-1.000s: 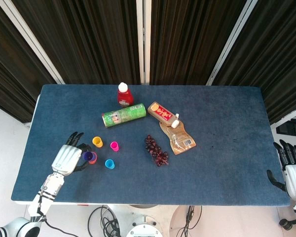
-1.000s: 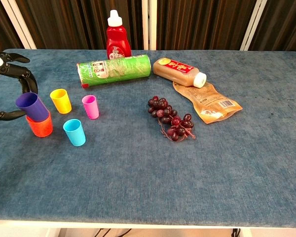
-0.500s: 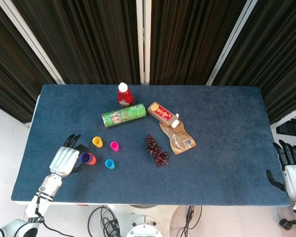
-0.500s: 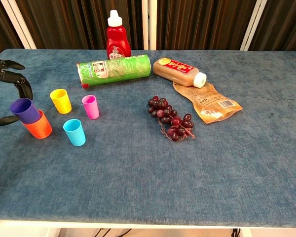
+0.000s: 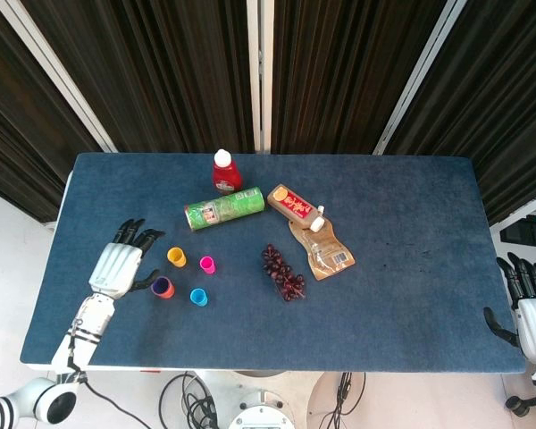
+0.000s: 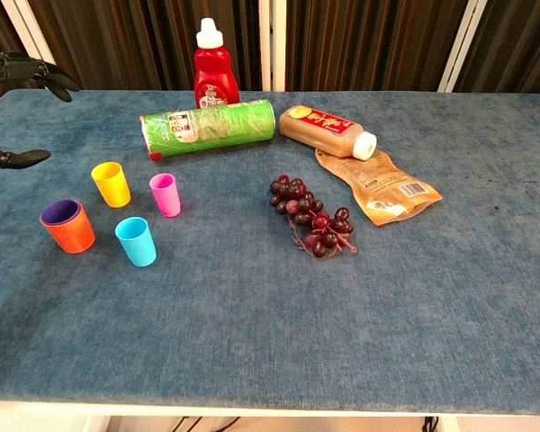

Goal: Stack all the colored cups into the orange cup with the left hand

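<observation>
— Progress so far?
— 1 purple cup is nested in the orange cup; yellow cup, pink cup and blue cup are left standing just beside it.
— Left hand?
— Released, fingers spread, nothing held.

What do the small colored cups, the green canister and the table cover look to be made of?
The orange cup, yellow cup, pink cup and blue cup look like smooth matte plastic: uniform saturated color, thin rims.
The green canister seems to be a tube with a glossy printed wrap, judging by its sheen; the core material is unclear.
The table cover looks like blue napped fabric, with mottled shading.
</observation>
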Controlling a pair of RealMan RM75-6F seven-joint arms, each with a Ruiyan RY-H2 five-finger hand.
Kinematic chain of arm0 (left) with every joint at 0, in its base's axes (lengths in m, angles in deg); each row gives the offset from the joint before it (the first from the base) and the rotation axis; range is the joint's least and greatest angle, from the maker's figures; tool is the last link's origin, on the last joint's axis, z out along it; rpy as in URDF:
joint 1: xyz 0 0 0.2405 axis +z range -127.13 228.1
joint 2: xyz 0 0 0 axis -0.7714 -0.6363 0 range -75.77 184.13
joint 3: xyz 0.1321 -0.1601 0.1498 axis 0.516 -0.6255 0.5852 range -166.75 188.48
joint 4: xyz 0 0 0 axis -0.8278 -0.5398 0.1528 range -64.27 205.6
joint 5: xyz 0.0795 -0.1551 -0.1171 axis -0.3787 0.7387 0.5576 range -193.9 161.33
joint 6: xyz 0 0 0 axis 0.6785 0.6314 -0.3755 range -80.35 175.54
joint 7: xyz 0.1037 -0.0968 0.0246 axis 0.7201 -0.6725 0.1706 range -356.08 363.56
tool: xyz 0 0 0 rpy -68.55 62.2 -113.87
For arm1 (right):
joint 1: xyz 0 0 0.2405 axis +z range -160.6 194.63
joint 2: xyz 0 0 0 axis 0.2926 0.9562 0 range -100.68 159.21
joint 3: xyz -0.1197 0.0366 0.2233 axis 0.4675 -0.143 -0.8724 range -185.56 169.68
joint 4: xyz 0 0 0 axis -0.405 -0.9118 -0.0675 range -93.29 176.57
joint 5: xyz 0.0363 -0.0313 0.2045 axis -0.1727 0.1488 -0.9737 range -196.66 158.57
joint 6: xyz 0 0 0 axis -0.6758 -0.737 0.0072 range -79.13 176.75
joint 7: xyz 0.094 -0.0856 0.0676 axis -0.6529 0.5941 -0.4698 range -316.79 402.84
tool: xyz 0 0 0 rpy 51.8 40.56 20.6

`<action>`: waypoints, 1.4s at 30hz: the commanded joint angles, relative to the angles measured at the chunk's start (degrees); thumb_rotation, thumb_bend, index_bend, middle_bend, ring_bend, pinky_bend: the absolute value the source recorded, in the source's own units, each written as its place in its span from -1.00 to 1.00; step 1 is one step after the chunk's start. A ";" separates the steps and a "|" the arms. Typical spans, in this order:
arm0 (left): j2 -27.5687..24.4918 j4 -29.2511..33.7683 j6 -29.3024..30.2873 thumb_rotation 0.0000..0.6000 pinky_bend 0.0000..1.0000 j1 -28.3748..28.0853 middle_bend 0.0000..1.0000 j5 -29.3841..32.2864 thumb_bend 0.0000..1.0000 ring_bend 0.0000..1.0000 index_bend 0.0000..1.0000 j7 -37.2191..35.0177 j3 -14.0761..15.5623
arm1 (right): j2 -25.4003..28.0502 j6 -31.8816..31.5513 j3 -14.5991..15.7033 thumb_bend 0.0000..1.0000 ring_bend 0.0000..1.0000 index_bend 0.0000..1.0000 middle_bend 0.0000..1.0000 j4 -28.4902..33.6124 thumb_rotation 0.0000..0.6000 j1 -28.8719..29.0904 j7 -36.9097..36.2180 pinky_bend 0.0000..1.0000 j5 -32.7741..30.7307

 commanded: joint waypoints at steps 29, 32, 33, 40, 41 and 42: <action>8.53 -12.97 -14.63 1.00 -0.78 -11.60 -0.19 16.50 -0.49 -0.82 -0.20 6.31 -1.16 | 0.28 0.97 -0.30 -0.41 -1.00 -1.00 -1.00 0.10 1.00 0.19 -0.99 -1.00 -0.97; 9.01 -13.58 -14.77 1.00 -0.78 -11.71 -0.15 16.59 -0.48 -0.80 -0.17 5.80 -0.95 | 0.23 1.35 -0.31 -0.41 -1.00 -1.00 -1.00 0.49 1.00 0.29 -1.11 -1.00 -1.22; 9.14 -13.76 -14.76 1.00 -0.77 -11.74 -0.14 16.59 -0.48 -0.78 -0.16 5.73 -0.88 | 0.21 1.38 -0.26 -0.41 -1.00 -1.00 -1.00 0.58 1.00 0.34 -1.03 -1.00 -1.08; 8.92 -12.71 -12.70 1.00 -0.73 -11.41 -0.06 15.70 -0.47 -0.73 -0.08 4.88 -1.05 | 0.15 1.19 -0.29 -0.41 -1.00 -1.00 -1.00 0.57 1.00 0.35 -0.60 -1.00 -0.94; 8.57 -12.08 -12.17 1.00 -0.73 -11.28 -0.06 15.44 -0.46 -0.73 -0.07 4.72 -1.18 | 0.19 1.20 -0.31 -0.41 -1.00 -1.00 -1.00 0.56 1.00 0.33 -0.66 -1.00 -1.04; 7.97 -11.02 -11.34 1.00 -0.73 -11.06 -0.06 15.10 -0.46 -0.73 -0.07 4.46 -1.42 | 0.24 1.23 -0.34 -0.41 -1.00 -1.00 -1.00 0.54 1.00 0.31 -0.73 -1.00 -1.14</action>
